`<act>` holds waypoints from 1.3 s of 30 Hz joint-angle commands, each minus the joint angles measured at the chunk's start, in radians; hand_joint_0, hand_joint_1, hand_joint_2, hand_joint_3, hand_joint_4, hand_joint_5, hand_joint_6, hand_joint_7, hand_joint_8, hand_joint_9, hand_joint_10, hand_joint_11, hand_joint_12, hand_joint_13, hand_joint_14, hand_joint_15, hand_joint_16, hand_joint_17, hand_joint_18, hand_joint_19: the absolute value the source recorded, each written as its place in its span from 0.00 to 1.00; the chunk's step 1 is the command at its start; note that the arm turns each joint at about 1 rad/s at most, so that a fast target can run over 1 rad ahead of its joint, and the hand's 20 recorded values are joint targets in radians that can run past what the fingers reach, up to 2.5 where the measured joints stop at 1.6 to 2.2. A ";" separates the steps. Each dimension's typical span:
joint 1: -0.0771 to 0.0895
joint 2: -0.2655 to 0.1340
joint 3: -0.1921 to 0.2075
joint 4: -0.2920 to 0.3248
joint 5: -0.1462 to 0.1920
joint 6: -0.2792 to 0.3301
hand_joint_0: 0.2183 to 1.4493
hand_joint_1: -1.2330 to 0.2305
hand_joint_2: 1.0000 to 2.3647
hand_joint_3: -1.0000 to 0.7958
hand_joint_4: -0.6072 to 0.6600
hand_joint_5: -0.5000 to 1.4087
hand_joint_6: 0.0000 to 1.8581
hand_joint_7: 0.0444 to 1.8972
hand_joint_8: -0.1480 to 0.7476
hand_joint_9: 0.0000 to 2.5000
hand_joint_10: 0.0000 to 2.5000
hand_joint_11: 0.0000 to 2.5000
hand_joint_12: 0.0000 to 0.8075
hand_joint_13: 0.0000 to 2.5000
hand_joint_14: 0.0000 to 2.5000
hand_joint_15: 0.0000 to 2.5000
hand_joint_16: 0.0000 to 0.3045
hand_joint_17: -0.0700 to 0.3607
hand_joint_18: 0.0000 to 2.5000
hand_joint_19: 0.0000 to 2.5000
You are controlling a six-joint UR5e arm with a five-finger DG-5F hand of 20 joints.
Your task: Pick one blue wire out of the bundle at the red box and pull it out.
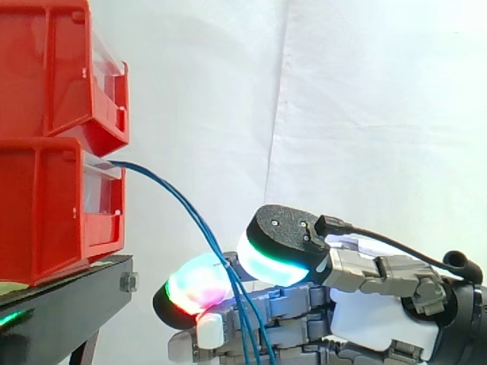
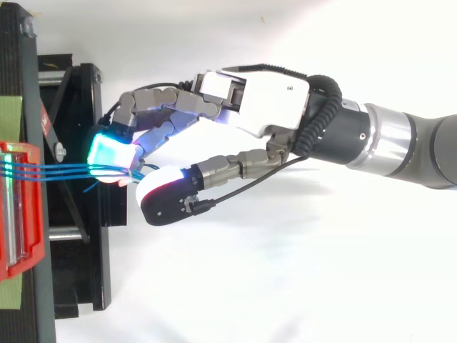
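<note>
- The white curtain hangs behind everything, a plain backdrop that makes the thin strands easy to follow.
- The arm comes in level and low, which puts the wrist below the bin mouth so the strands drape down toward it.
- The red bins sit stacked at the left, and the lower red bin is the one feeding the bundle out of its front lip.
- The black stand carries the bins and juts forward under them, so the hand works just off its edge rather than over it.
- The hand is curled, not spread: the thumb pad sits over a glowing finger pad, not yet closed in a pinch.
- The blue wires leave the lower bin, arc down and drop between those two pads, then hang on past the fingers.
- From above they run side by side from the bin to the cyan pad.
- By my read more than one strand lies between the open pads, so isolating a single wire looks unfinished; a pinch now risks catching the lot.
</note>
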 commanded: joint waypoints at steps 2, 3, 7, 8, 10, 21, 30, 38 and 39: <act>0.012 0.001 0.000 -0.001 0.019 -0.014 0.27 0.39 0.01 0.36 0.66 0.21 0.27 0.68 0.44 0.27 0.01 0.18 0.45 0.17 0.00 0.09 0.18 0.45 0.13 0.12; 0.014 0.001 0.000 -0.001 0.020 -0.014 0.27 0.39 0.01 0.36 0.66 0.21 0.27 0.69 0.44 0.28 0.01 0.18 0.45 0.17 0.00 0.09 0.18 0.45 0.13 0.12; 0.015 0.001 0.000 -0.001 0.020 -0.014 0.28 0.38 0.01 0.37 0.66 0.21 0.27 0.72 0.44 0.28 0.01 0.18 0.45 0.17 0.00 0.10 0.18 0.45 0.13 0.12; 0.015 0.001 0.000 -0.001 0.020 -0.012 0.28 0.38 0.01 0.37 0.65 0.21 0.27 0.73 0.44 0.28 0.01 0.18 0.45 0.17 0.00 0.10 0.18 0.45 0.13 0.12; 0.015 0.001 0.000 0.001 0.020 -0.012 0.28 0.38 0.01 0.38 0.65 0.21 0.28 0.72 0.44 0.28 0.01 0.18 0.45 0.17 0.00 0.10 0.18 0.45 0.13 0.12; 0.012 0.001 0.000 0.001 0.017 -0.009 0.30 0.37 0.01 0.42 0.65 0.20 0.35 0.64 0.44 0.29 0.01 0.20 0.45 0.17 0.00 0.10 0.18 0.45 0.14 0.12; 0.008 0.001 0.001 0.001 0.017 -0.008 0.28 0.39 0.01 0.42 0.64 0.19 0.40 0.59 0.45 0.30 0.01 0.20 0.45 0.18 0.00 0.10 0.18 0.45 0.14 0.12; 0.008 0.001 0.011 0.001 0.014 -0.008 0.28 0.42 0.01 0.51 0.66 0.18 0.46 0.60 0.48 0.30 0.01 0.21 0.48 0.18 0.00 0.10 0.20 0.47 0.15 0.12; 0.006 0.001 0.011 0.001 0.016 -0.008 0.28 0.42 0.01 0.51 0.66 0.18 0.46 0.60 0.48 0.31 0.01 0.21 0.49 0.18 0.00 0.10 0.20 0.48 0.16 0.11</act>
